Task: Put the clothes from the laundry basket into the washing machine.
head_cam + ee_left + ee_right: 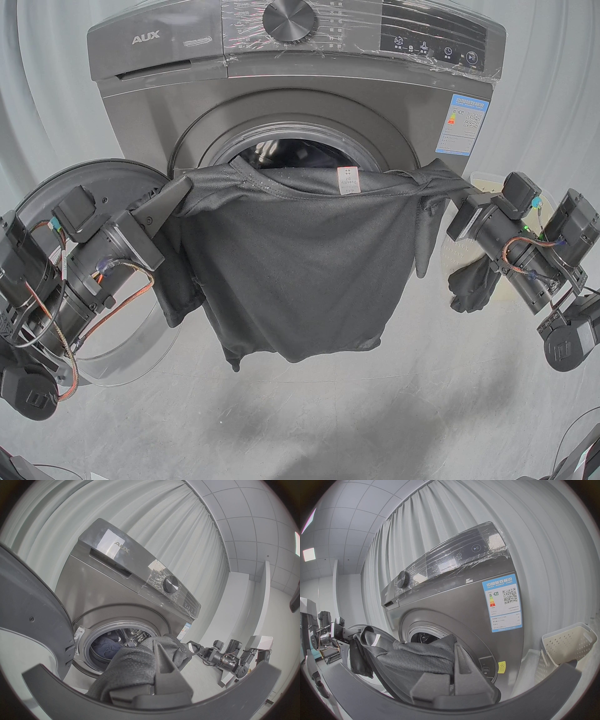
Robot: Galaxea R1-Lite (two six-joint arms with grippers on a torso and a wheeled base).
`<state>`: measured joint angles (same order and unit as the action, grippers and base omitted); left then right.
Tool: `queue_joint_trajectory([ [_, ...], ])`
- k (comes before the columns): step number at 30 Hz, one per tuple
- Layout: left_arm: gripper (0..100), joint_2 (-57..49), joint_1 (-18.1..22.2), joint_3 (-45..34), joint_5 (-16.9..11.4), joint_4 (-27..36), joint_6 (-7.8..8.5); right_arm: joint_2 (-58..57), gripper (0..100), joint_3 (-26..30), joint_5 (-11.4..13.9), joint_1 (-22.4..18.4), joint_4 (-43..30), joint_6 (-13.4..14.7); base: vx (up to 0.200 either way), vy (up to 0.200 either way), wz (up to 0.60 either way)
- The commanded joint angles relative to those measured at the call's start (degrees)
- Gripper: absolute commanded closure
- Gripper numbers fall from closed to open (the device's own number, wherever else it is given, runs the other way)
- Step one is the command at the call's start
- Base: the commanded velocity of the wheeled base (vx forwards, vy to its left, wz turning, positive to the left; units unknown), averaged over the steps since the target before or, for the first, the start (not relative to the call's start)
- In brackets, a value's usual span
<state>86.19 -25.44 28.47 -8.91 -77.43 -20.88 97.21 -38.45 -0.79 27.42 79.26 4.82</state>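
Snagging looks the main risk in the head view: the shirt (pixel 294 250) is stretched wide across the mouth of the washing machine (pixel 156 106) with its hem hanging below the rim, so pushed in flat it could end up draped outside. The left gripper (pixel 167 199) and the right gripper (pixel 459 203) each pinch a shoulder, arms level and spread apart. In the left wrist view, the jaws are clamped on bunched fabric near the open door (pixel 31 611); a slipping hold would drop that corner. In the right wrist view, the clamp is likewise tight on cloth, and the basket (pixel 568 642) stands beside the machine.
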Motion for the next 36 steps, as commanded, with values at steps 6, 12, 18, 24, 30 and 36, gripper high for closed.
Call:
queue_joint_trajectory([
  [6, 100, -0.2, -2.0, 0.2, 0.0, 0.0, -0.04, -0.1, 100, -0.4, -0.3, -0.9, -0.1, 0.0, 0.0, 0.0, 0.0],
  [12, 100, -0.1, -6.5, 0.5, 0.8, 0.0, 0.58, -0.8, 100, 1.4, -0.4, -0.1, -1.0, 0.1, 0.0, 0.0, 0.0],
  [18, 100, 3.9, -11.1, 4.6, 0.6, 0.2, 0.84, 4.2, 100, 5.1, 0.0, 4.0, -1.0, 0.0, 0.0, 0.0, 0.0],
  [24, 100, 7.2, -11.2, 8.7, 0.1, 0.0, 0.84, 11.1, 0, 7.3, 0.3, 7.5, -0.5, -0.1, 0.0, 0.0, 0.0],
  [30, 100, 8.5, -12.0, 11.8, 0.6, 0.4, 0.84, 19.3, 0, 6.0, 1.7, 10.1, 0.0, -0.8, 0.0, 0.0, 0.0],
  [36, 100, 8.6, -12.6, 11.7, 0.7, 0.4, 0.84, 28.7, 0, -2.1, 1.8, 14.6, 0.5, -0.9, 0.0, 0.0, 0.0],
])
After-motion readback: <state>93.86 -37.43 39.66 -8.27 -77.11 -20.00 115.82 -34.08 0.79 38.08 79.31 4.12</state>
